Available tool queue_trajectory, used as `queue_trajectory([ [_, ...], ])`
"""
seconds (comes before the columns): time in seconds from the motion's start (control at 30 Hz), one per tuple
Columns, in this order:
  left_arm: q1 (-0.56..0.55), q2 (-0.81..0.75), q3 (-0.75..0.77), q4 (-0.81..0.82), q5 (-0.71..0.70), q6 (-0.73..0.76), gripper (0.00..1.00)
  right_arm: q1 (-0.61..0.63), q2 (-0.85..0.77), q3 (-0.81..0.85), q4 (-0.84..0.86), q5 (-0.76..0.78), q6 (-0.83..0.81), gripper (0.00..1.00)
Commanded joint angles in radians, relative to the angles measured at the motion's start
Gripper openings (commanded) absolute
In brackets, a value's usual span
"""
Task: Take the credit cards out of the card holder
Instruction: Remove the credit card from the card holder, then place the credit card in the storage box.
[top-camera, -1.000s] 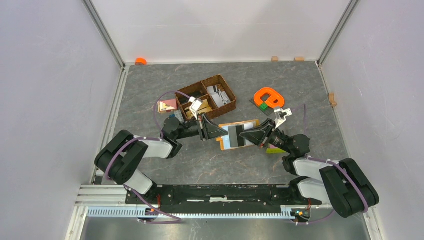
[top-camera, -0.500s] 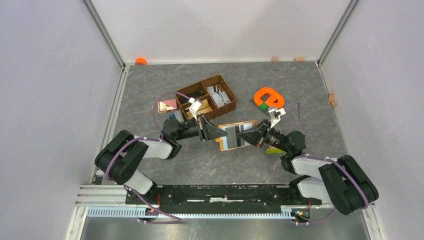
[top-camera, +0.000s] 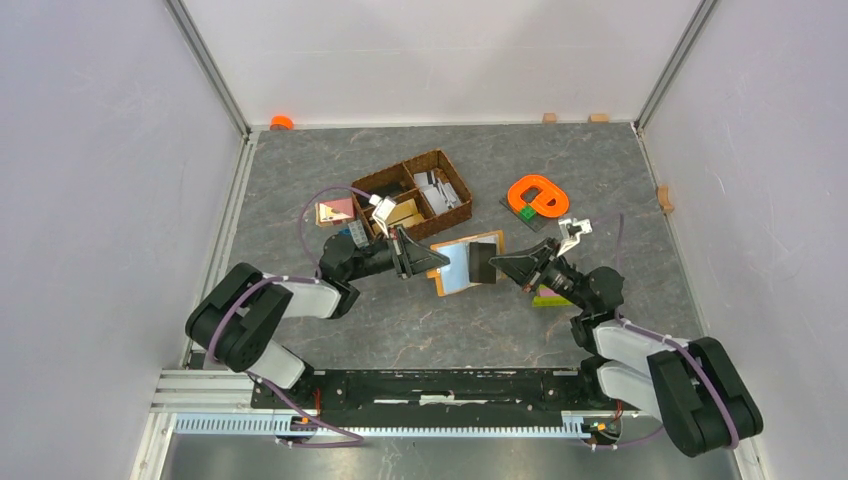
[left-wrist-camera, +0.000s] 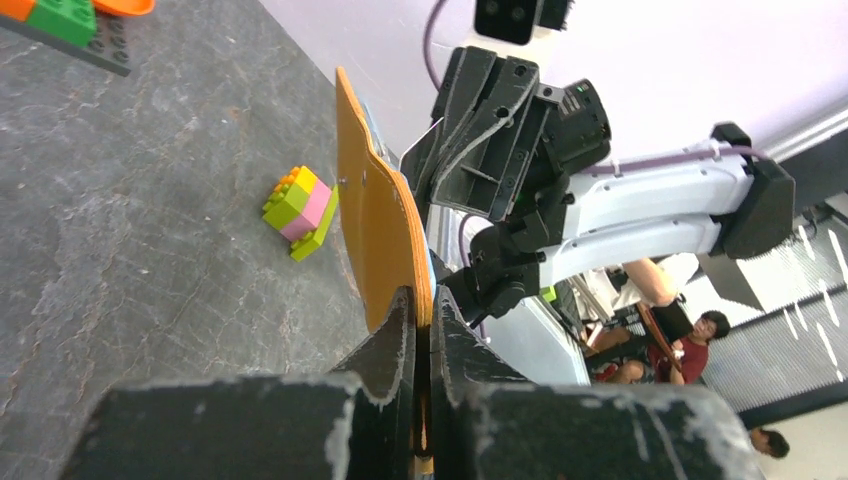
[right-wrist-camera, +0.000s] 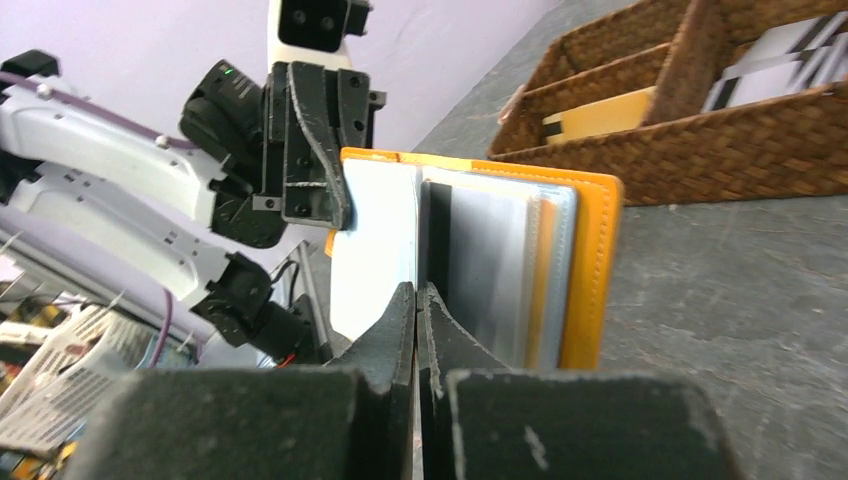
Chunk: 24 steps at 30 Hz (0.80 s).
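Between the white walls, surface (top-camera: 560, 160): grey stone-patterned top; the things lie in its middle and toward its far edge
Wicker basket (top-camera: 450, 218): brown, split into compartments with cards and papers in them; it sits left of centre, toward the far edge, just beyond the left gripper
Card holder (top-camera: 455, 262): at the middle of the surface, spread open and held up on edge between the two grippers; mustard-orange cover outside, light blue panel and clear leaves inside, a dark strip showing near its right side
Left gripper (left-wrist-camera: 421, 305): jaws clamped tight on the left edge of the card holder's orange cover
Right gripper (right-wrist-camera: 415, 295): jaws pressed fully together at the dark strip among the inner leaves; whether a card or only a sleeve is pinched cannot be told
Orange ring (top-camera: 522, 188): lies on a small dark plate with a green brick, right of the basket, well apart from the card holder
Brick block (left-wrist-camera: 300, 208): green, pink and orange bricks stacked, resting on the surface right of centre, under the right gripper's wrist
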Motion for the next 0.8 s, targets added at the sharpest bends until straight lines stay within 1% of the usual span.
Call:
queue_trajectory([
  [0.0,0.011,-0.065,-0.001,-0.082,-0.063,0.059,0.02,-0.028,-0.064,-0.019,-0.074,0.074,-0.064,0.0],
  [0.17,0.014,-0.19,-0.003,-0.34,-0.175,0.181,0.02,-0.028,-0.155,-0.005,-0.206,0.135,-0.153,0.0],
  [0.23,0.014,-0.262,-0.006,-0.447,-0.24,0.229,0.02,-0.027,-0.176,0.001,-0.223,0.154,-0.165,0.0],
  [0.4,0.014,-0.404,-0.016,-0.635,-0.392,0.282,0.02,0.004,-0.204,0.062,-0.341,0.225,-0.244,0.0],
  [0.47,0.014,-0.456,-0.019,-0.681,-0.442,0.287,0.02,0.035,-0.199,0.115,-0.418,0.268,-0.292,0.0],
  [0.5,0.014,-0.482,-0.021,-0.712,-0.469,0.286,0.02,0.06,-0.19,0.15,-0.464,0.299,-0.328,0.0],
  [0.6,0.014,-0.588,-0.027,-0.829,-0.606,0.29,0.02,0.142,-0.136,0.257,-0.584,0.413,-0.437,0.0],
  [0.67,0.014,-0.669,-0.039,-0.9,-0.696,0.299,0.02,0.175,-0.082,0.324,-0.608,0.457,-0.481,0.0],
  [0.7,0.014,-0.713,-0.047,-0.929,-0.746,0.298,0.02,0.186,-0.051,0.358,-0.619,0.472,-0.5,0.0],
  [0.77,0.014,-0.792,-0.065,-1.004,-0.892,0.265,0.02,0.206,0.029,0.45,-0.669,0.499,-0.542,0.0],
])
